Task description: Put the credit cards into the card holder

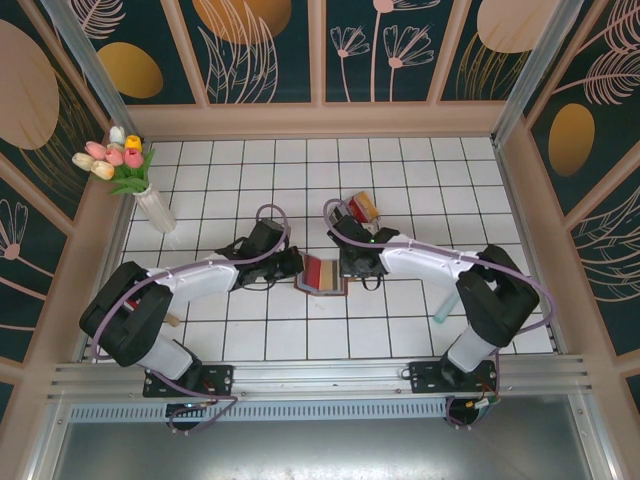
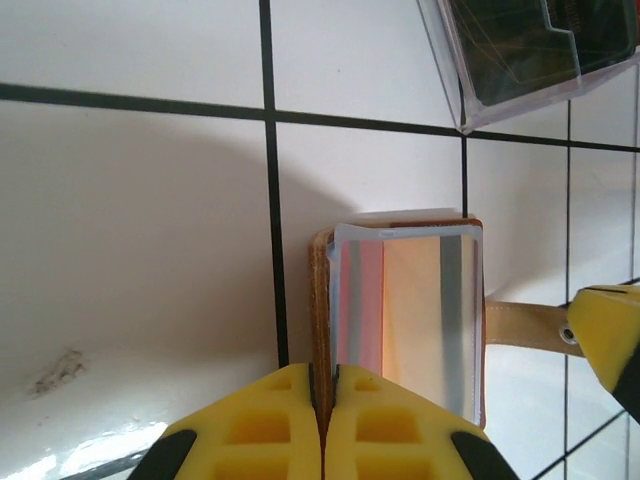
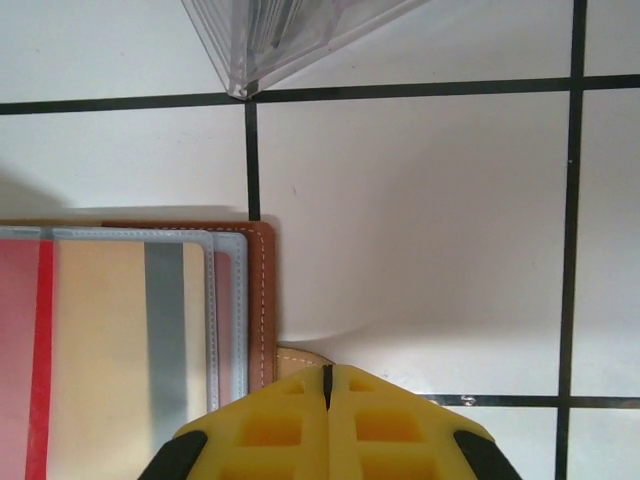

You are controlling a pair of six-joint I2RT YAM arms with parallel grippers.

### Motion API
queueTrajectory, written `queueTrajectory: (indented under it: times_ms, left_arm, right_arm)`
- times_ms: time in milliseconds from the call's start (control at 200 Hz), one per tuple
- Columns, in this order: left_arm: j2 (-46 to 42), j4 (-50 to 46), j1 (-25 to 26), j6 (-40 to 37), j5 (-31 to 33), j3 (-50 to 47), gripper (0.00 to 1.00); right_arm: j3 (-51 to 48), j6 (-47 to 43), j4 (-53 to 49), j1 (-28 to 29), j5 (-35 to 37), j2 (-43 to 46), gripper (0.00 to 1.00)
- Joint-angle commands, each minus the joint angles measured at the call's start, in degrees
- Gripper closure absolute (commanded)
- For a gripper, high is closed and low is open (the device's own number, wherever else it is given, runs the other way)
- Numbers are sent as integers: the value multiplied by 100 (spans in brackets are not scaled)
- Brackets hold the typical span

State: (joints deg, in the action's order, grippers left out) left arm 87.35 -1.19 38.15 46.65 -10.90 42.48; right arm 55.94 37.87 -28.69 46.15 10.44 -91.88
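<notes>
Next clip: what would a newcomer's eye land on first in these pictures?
Both arms meet at the open card holder in the middle of the white tiled table. The left gripper is shut on its left edge, and the right gripper is shut at its tan strap. Pink and yellow tulips stand at the back left, and a clear tray of cards sits just behind the right gripper.

Clear tray (image 1: 362, 207) close behind card holder (image 1: 323, 273); bare tiles (image 1: 290, 170) beyond.
</notes>
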Motion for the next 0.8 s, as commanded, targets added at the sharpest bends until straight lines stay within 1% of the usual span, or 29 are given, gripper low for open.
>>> queueTrajectory:
  times_ms: [0, 100, 225, 335, 430, 475, 495, 606, 691, 761, 796]
  left_arm:
    - [-51, -885, 180, -340, 743, 562, 100]
    - [266, -1749, 495, -519, 1371, 1217, 100]
    - [691, -2463, 792, -526, 1975, 1874, 100]
    - [992, -2776, 912, -514, 2039, 2296, 100]
    - [1301, -2855, 999, -526, 1857, 2649, 100]
    - [1381, -2789, 1046, -508, 1711, 2744, 91]
    - [1424, -2773, 1066, -502, 1653, 2787, 88]
    - [1705, -2531, 1131, -455, 1084, 2958, 80]
    - [1825, -2167, 1157, -351, 643, 2910, 79]
    - [1873, -1878, 1168, -257, 369, 2862, 72]
    - [1898, -1794, 1166, -245, 243, 2862, 70]
  right_arm:
    - [-333, -27, 691, -205, -674, 370, 99]
    - [-674, 85, 1322, -383, -1177, 643, 99]
    - [-1112, 266, 2001, -635, -1751, 894, 98]
    - [-1396, 387, 2412, -772, -2057, 987, 98]
    - [-1584, 495, 2696, -838, -2213, 1049, 98]
    - [-1674, 541, 2838, -877, -2300, 1058, 98]
    - [-1709, 561, 2882, -899, -2337, 1050, 98]
    - [-1879, 671, 3065, -975, -2427, 1034, 98]
    - [-1972, 720, 3100, -1008, -2391, 1058, 98]
    - [-2014, 764, 3081, -1043, -2345, 1099, 98]
    - [-2054, 776, 3105, -1060, -2321, 1134, 98]
